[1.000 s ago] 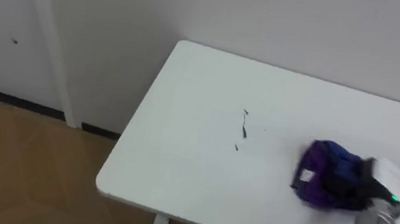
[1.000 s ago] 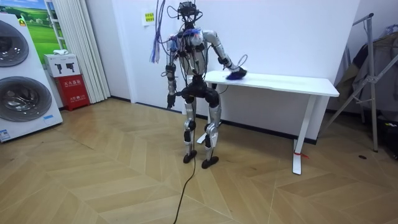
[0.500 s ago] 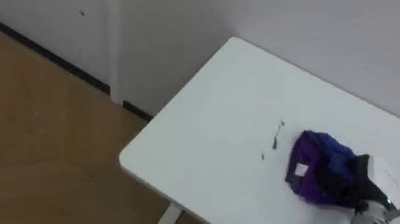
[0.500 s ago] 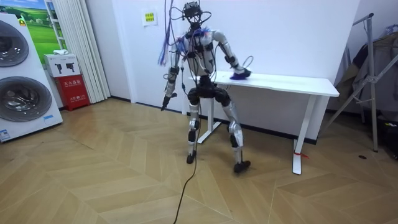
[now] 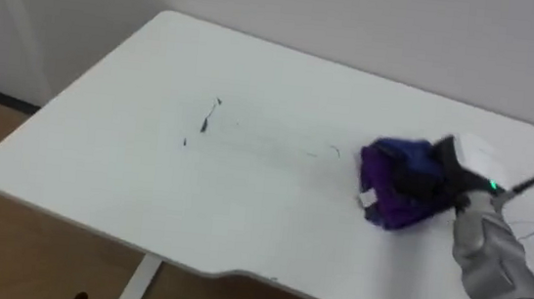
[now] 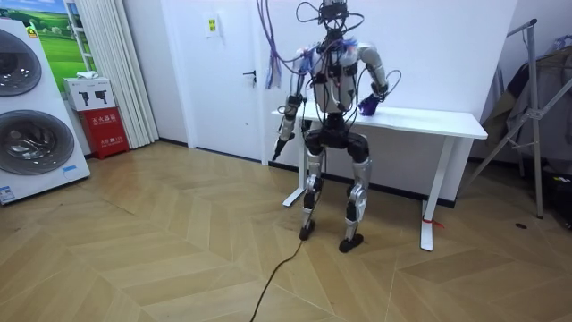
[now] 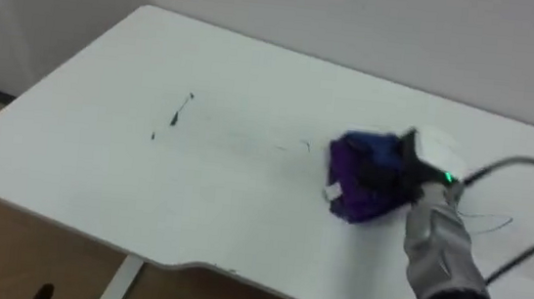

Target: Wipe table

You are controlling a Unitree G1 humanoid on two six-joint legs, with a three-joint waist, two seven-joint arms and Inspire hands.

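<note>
Since the robot stepped along the table [image 5: 99,158], the dark marks [image 5: 209,120] lie well left of its right hand [image 5: 460,164] — curled round the purple cloth [image 5: 394,181] — and still need wiping.

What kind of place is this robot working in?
Probably a home-style laundry or utility room, perhaps a test setup: stacked front-loading washing machines at the room view's left, a herringbone wood floor, and a white table where the right hand holds a purple cloth.
</note>
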